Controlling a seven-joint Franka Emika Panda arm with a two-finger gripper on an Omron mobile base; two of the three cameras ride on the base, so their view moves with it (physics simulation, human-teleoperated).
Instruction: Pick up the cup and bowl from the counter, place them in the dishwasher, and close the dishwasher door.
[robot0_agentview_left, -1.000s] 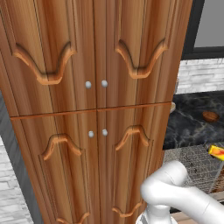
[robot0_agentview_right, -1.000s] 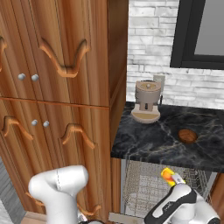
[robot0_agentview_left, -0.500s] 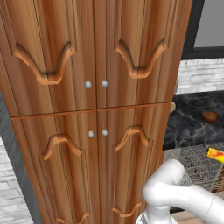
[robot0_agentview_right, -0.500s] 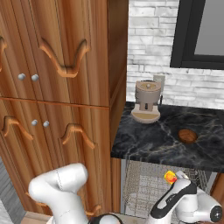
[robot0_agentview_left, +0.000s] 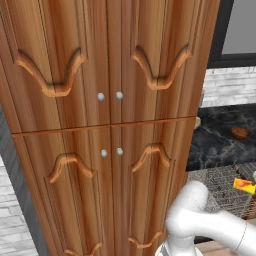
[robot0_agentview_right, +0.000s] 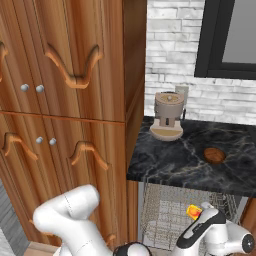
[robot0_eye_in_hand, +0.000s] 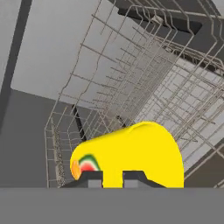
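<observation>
Pinching the cup (robot0_eye_in_hand: 131, 155) in my gripper (robot0_eye_in_hand: 113, 177), jaws tight on it. Since before, it's moved slightly left over the dishwasher (robot0_agentview_right: 170, 220) rack. The bowl (robot0_agentview_right: 214, 155) is unmoved on the counter (robot0_agentview_right: 170, 157).

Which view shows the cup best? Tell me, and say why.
The hand view: the cup looms large between the pincer tips, over the dishwasher rack. The right base view shows a small orange-yellow bit by the arm; the left base view a sliver at the edge.

Wire rack (robot0_eye_in_hand: 144, 83) seemingly open ahead
</observation>
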